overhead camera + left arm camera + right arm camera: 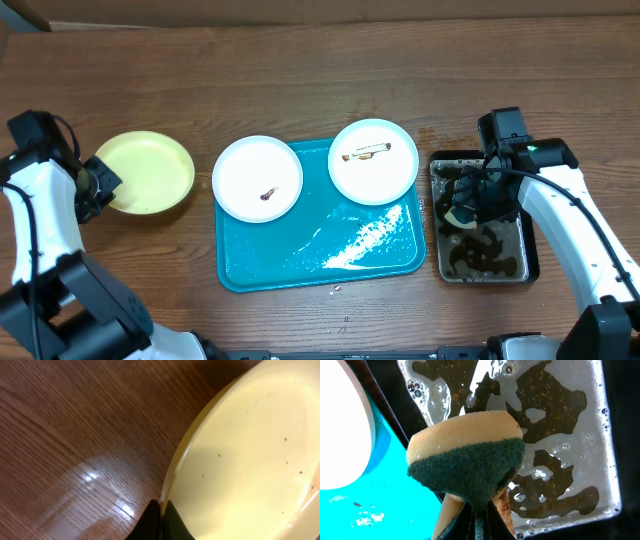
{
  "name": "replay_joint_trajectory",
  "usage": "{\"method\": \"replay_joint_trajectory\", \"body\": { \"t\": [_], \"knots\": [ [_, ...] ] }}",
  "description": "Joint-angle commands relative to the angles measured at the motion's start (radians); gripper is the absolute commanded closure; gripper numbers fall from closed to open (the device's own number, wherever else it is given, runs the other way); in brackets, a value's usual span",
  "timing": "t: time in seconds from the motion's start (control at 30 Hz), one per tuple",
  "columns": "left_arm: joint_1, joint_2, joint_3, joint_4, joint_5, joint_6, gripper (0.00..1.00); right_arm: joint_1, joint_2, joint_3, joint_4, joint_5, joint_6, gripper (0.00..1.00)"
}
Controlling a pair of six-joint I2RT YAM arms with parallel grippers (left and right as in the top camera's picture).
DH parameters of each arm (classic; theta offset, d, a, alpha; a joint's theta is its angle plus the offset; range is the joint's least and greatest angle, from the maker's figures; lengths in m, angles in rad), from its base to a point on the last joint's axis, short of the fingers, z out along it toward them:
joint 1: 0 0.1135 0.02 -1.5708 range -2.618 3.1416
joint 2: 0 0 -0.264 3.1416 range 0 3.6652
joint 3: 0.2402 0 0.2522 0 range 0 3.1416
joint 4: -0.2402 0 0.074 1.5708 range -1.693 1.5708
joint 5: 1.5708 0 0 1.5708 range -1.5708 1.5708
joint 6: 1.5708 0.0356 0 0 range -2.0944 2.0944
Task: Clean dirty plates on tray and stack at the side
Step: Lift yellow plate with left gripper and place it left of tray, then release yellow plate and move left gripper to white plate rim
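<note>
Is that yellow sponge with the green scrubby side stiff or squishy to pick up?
Probably soft: the yellow-and-green sponge is folded where the right gripper pinches it. Likely waterlogged and drippy; droplets glisten on it. Its rough green side should resist slipping.

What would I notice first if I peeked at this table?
The bright turquoise tray in the middle jumps out, with two white plates smeared brown overlapping its far edge. To its left, the left gripper pinches the rim of a pale yellow plate above the wooden table. On the right, the right gripper holds a yellow-and-green sponge over a black tray of murky water.
</note>
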Motion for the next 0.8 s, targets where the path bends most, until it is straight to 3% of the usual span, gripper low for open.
{"method": "replay_joint_trajectory", "body": {
  "t": [0.0,0.1,0.17,0.27,0.57,0.77],
  "knots": [
    [0.013,0.039,0.018,0.006,0.029,-0.008,0.94,-0.002,-0.004,-0.003,0.003,-0.002,-0.006,0.96],
    [0.014,0.057,0.018,0.009,0.026,-0.005,0.87,-0.002,-0.004,-0.003,0.002,-0.002,-0.006,0.96],
    [0.014,0.058,0.018,0.010,0.034,-0.006,0.87,-0.002,-0.004,-0.003,-0.001,-0.002,-0.006,0.96],
    [0.014,0.055,0.026,0.003,0.082,-0.006,0.77,-0.002,-0.004,-0.003,-0.006,-0.002,-0.006,0.96],
    [-0.040,0.004,0.099,-0.129,0.473,0.077,0.61,-0.060,-0.004,-0.002,0.099,-0.002,-0.003,0.96],
    [-0.214,-0.008,0.098,-0.205,0.435,0.187,0.58,-0.102,0.003,-0.002,0.173,-0.002,-0.055,0.96]
  ]
}}
